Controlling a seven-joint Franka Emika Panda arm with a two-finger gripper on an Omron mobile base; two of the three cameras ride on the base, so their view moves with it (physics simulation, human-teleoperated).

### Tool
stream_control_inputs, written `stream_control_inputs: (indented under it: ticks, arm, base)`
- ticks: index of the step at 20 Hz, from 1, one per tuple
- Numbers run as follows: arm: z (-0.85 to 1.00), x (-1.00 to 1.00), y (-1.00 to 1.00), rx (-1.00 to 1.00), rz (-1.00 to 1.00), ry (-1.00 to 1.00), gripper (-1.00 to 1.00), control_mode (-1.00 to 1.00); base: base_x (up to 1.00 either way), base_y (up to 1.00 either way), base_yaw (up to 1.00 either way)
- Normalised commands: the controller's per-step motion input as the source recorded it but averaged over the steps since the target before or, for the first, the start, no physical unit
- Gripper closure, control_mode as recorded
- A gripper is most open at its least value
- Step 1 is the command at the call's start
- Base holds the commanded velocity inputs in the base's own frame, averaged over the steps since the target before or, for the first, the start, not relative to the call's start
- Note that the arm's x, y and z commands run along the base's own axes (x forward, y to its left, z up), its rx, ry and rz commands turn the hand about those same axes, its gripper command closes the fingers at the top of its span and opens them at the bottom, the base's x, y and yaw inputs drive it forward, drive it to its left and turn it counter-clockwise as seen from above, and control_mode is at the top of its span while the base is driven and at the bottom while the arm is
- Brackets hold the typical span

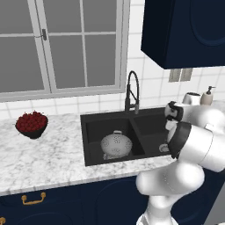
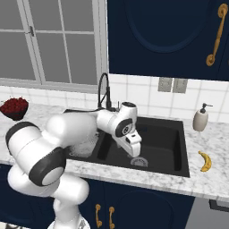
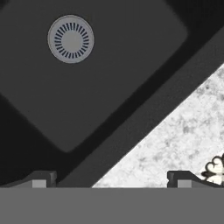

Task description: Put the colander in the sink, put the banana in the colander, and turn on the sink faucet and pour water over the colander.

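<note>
The silver colander (image 1: 116, 145) stands upright in the left basin of the black sink (image 1: 149, 129), partly hidden by my arm in the right base view (image 2: 87, 146). On the marble counter right of the sink (image 2: 165, 138) lies the yellow banana (image 2: 205, 161). The black gooseneck faucet (image 1: 132, 92) rises behind the divider between the basins. My gripper (image 2: 134, 151) hangs open over the right basin near its front rim, pointing down, with nothing between its fingertips (image 3: 42, 179). The hand view looks onto the right basin's steel drain (image 3: 71, 39) and the front counter strip (image 3: 183, 140).
A dark bowl of red fruit (image 1: 31, 124) sits on the counter far left of the sink. A beige soap dispenser (image 2: 201, 118) stands at the back right, behind the banana. Navy wall cabinets (image 2: 170, 36) hang above the counter, and a window (image 1: 61, 44) is behind the faucet.
</note>
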Motion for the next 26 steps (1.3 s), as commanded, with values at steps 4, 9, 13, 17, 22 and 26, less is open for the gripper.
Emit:
stream_control_inputs:
  ticks: [4,9,13,17,22,26]
  arm:
    - [0.01,0.01,-0.66,0.0,0.04,0.0,-1.0,-1.0]
    - [0.0,0.0,-0.6,0.0,0.0,0.0,-1.0,-1.0]
    - [0.0,0.05,-0.39,0.0,0.0,0.0,-1.0,-1.0]
    - [0.0,0.01,-0.58,0.0,0.0,0.0,-1.0,-1.0]
    - [0.0,0.04,-0.64,0.0,0.0,0.0,-1.0,-1.0]
    - [0.0,0.15,-0.62,0.0,0.0,0.0,-1.0,-1.0]
  base:
    - [0.0,0.0,0.0]
    - [0.0,0.0,0.0]
    - [0.0,0.0,0.0]
    - [0.0,0.0,0.0]
    - [0.0,0.0,0.0]
    - [0.0,0.0,0.0]
